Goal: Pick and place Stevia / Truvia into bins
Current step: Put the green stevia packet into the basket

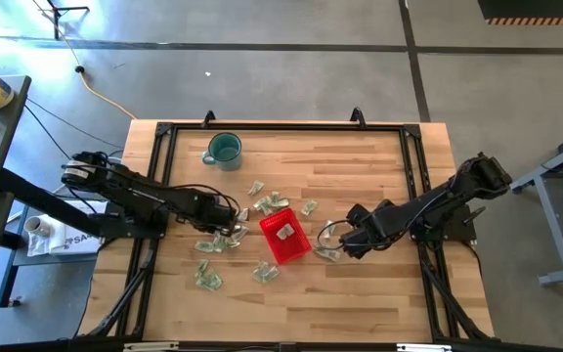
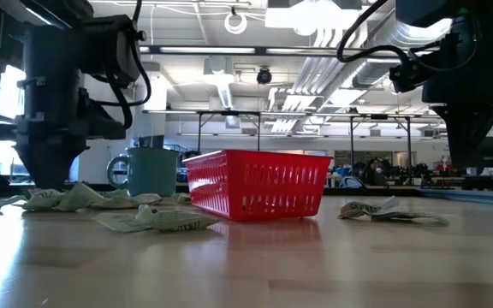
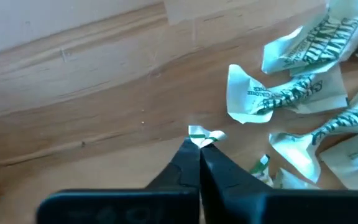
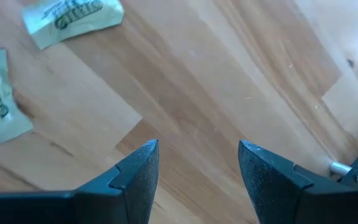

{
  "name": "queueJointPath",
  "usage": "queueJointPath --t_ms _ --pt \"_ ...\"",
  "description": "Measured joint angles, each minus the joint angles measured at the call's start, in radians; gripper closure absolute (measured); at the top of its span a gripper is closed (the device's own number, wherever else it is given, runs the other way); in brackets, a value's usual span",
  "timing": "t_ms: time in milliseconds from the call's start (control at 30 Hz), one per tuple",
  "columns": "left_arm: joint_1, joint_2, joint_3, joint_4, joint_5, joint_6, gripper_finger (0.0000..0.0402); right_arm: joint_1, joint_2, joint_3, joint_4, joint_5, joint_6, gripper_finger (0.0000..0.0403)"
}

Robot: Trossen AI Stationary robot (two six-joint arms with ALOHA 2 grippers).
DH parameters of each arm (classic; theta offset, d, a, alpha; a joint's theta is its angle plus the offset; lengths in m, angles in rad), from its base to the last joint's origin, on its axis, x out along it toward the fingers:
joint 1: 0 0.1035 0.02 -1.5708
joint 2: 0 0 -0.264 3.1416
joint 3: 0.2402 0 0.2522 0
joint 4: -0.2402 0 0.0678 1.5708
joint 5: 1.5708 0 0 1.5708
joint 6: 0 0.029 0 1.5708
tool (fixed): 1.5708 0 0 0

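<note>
My left gripper (image 3: 199, 144) is pinched tight on a crinkled green-and-white paper sachet (image 3: 204, 135), left of the square red plastic bin (image 1: 284, 239) mid-bench. My right gripper (image 4: 197, 163) hovers open and empty near the bin's right side.

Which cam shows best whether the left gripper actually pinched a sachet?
Left wrist view: the left gripper is shut with a sachet corner sticking out between its tips. High view only shows it over the scattered pile. Low view hides the tips behind sachets. Right wrist view misses it.
</note>
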Motion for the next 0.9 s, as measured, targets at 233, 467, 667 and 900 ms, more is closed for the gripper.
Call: queueJointPath --t_ms 233,467,667,900 --pt "-0.001 -0.009 0.164 -0.173 -0.023 0.107 0.0363 0.043 -0.028 0.001 -0.062 0.049 0.069 0.0206" --pt "0.018 -0.010 0.371 0.079 -0.179 0.536 0.0379 0.063 -0.062 0.001 -0.098 0.014 0.090 0.0217" --pt "0.147 0.132 0.376 0.453 0.085 0.673 0.0369 0.066 -0.062 0.001 -0.096 -0.021 0.091 0.0219" --pt "0.109 0.307 0.375 0.641 0.306 0.654 0.0355 0.068 -0.063 0.001 -0.102 -0.045 0.086 0.0219"
